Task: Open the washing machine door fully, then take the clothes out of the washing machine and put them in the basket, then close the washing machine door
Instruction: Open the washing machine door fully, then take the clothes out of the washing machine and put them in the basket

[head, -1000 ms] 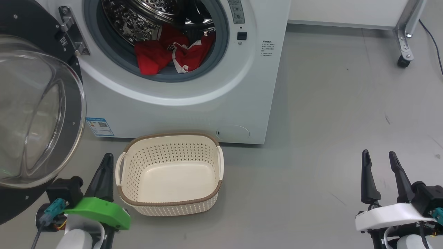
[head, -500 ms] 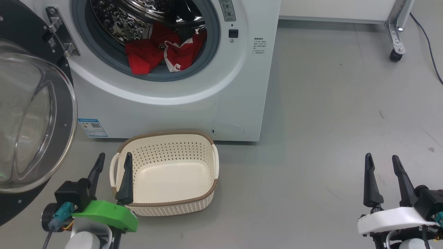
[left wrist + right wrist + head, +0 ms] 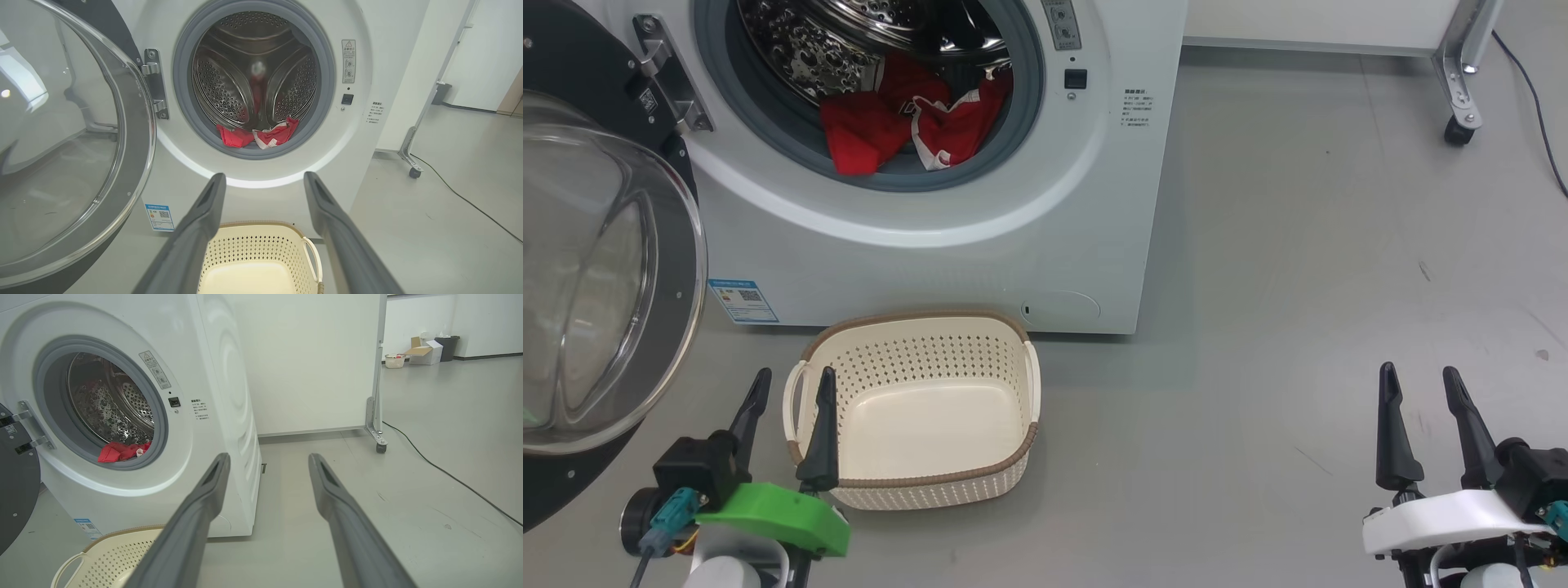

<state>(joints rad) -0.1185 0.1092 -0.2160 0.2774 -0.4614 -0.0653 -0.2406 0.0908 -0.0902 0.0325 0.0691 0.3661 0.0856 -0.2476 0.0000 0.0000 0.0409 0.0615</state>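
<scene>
Inside washing machine (image 3: 931,261), clothes (image 3: 890,122), basket (image 3: 915,317), spread left end effector (image 3: 795,373), spread right end effector (image 3: 1418,370)

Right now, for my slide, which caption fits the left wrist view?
Left gripper, fingers open, faces the washing machine: its door wide open, red clothes inside, empty basket below.

I see the washing machine (image 3: 947,245), its round door (image 3: 596,269) standing open at left, red clothes (image 3: 882,131) heaped at the front of the drum (image 3: 849,41). A cream basket (image 3: 915,320) sits on the grey floor (image 3: 1298,245) just before the machine. My left claw (image 3: 795,371), spread wide, is by the basket's left handle; my right claw (image 3: 1418,369), also spread, is well apart at lower right.
</scene>
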